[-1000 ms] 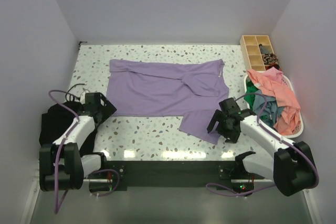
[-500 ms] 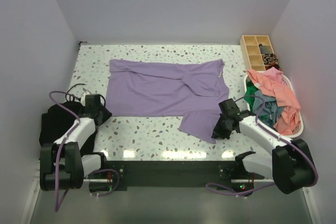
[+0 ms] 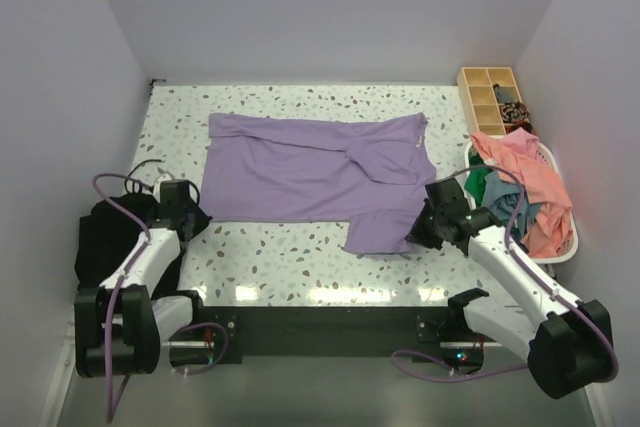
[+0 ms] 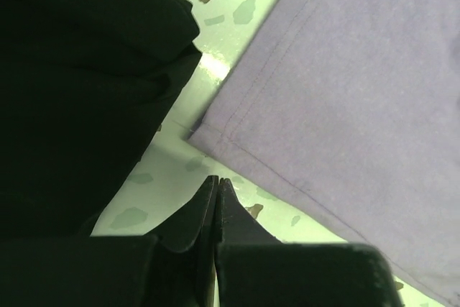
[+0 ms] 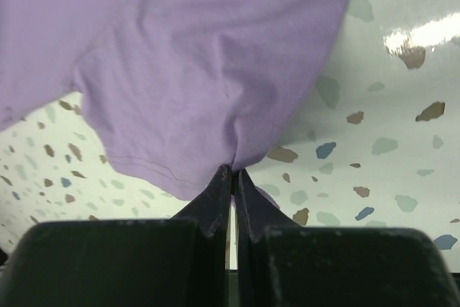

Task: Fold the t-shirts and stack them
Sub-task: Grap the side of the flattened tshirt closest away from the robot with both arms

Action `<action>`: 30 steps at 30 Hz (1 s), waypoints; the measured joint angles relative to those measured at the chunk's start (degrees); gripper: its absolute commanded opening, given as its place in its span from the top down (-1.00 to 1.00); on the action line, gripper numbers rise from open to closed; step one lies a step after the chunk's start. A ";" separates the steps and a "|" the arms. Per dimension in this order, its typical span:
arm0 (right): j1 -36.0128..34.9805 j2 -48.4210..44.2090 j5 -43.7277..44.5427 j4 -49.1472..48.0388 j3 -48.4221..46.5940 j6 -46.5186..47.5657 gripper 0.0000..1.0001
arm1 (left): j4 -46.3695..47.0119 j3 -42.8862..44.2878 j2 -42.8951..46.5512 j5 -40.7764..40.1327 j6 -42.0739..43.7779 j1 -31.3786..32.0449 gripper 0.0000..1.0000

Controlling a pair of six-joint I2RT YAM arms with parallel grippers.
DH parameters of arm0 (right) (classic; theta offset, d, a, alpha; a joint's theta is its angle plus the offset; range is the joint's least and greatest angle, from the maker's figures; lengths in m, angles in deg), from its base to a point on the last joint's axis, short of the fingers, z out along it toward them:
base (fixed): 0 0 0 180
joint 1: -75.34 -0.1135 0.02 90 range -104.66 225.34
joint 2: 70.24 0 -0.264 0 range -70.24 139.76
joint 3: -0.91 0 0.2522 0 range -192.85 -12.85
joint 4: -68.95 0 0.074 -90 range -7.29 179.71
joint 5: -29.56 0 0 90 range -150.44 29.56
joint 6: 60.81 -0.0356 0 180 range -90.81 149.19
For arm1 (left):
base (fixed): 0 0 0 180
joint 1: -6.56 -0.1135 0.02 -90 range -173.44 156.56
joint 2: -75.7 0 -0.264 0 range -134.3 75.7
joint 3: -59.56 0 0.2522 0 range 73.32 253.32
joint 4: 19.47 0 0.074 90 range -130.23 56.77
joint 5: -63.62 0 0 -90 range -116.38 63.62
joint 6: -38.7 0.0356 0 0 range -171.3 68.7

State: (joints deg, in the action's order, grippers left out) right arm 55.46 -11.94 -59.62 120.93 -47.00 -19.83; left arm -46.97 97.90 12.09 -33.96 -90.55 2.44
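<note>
The left arm (image 3: 148,249) reaches forward along the counter's (image 3: 280,259) left side. Its left tool (image 3: 188,215) has its fingers pressed together on nothing, and the wrist view shows their tips (image 4: 217,185) over bare counter, just short of the lavender shirt's (image 3: 300,167) hemmed near-left corner. The right arm (image 3: 512,269) angles inward from the right, and its right tool (image 3: 418,233) pinches the edge of the flap at the shirt's near-right end, with cloth bunched at the fingertips (image 5: 233,172). The lavender shirt lies spread mid-counter with its long axis running left to right. The flap hangs toward the near edge. A black bundle (image 3: 100,237) sits beside the left arm. A pink shirt (image 3: 535,182) is heaped in a basket (image 3: 563,252) at the right.
</note>
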 measured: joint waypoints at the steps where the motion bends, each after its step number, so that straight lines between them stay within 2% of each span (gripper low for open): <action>1: 0.00 -0.42 0.37 0.07 -1.05 0.22 1.00 | -0.57 0.37 0.52 0.04 0.04 0.00 1.00; 4: 0.00 -0.66 1.60 0.15 -3.28 0.94 1.00 | -1.38 1.84 1.81 0.13 0.09 0.00 0.97; 7: 0.00 -0.42 2.27 0.20 -4.02 1.57 0.94 | -1.49 2.91 2.80 0.09 0.72 0.00 0.25; 9: 0.00 0.24 2.34 0.13 -4.22 1.86 0.77 | -1.40 3.13 3.02 0.07 0.94 0.00 0.02; 10: 0.00 0.61 2.34 0.13 -4.22 1.90 0.72 | -1.46 3.15 2.97 0.09 1.25 0.00 -0.18; 11: 0.00 1.07 2.36 0.17 -4.22 2.12 0.64 | -1.55 3.13 2.86 0.17 1.46 0.02 -0.24; 12: 0.00 1.44 2.38 0.20 -4.22 2.23 0.62 | -1.51 3.13 2.75 0.22 1.29 0.02 -0.30; 13: 0.00 1.81 2.43 0.24 -4.22 2.32 0.60 | -1.38 3.13 2.43 0.26 1.07 0.02 -0.44; 15: 0.00 2.21 2.51 0.33 -4.22 2.62 0.58 | -1.16 3.13 1.31 0.33 0.81 0.00 -0.55; 21: 0.00 2.19 2.64 0.39 -4.24 3.02 0.59 | -0.24 1.99 -2.12 0.39 0.59 0.00 -0.57; 25: 0.00 2.34 2.62 0.37 -4.24 3.26 0.59 | 2.86 1.79 -4.02 0.11 0.26 0.00 -0.49; 28: 0.00 2.86 2.60 0.37 -4.24 3.58 0.59 | 6.08 1.81 -5.77 -0.39 0.31 0.00 -0.30; 29: 0.00 2.97 2.60 0.37 -4.24 3.63 0.59 | 7.17 1.81 -6.32 -0.59 0.28 0.00 -0.17; 30: 0.00 3.15 2.60 0.37 -4.24 3.67 0.59 | 8.15 1.79 -6.84 -0.76 0.31 0.00 0.10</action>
State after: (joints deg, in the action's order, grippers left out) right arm 55.46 -8.79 -57.02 121.30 -51.24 -16.15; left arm -38.82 99.69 5.25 -34.72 -90.24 2.44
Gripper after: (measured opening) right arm 0.205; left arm 0.666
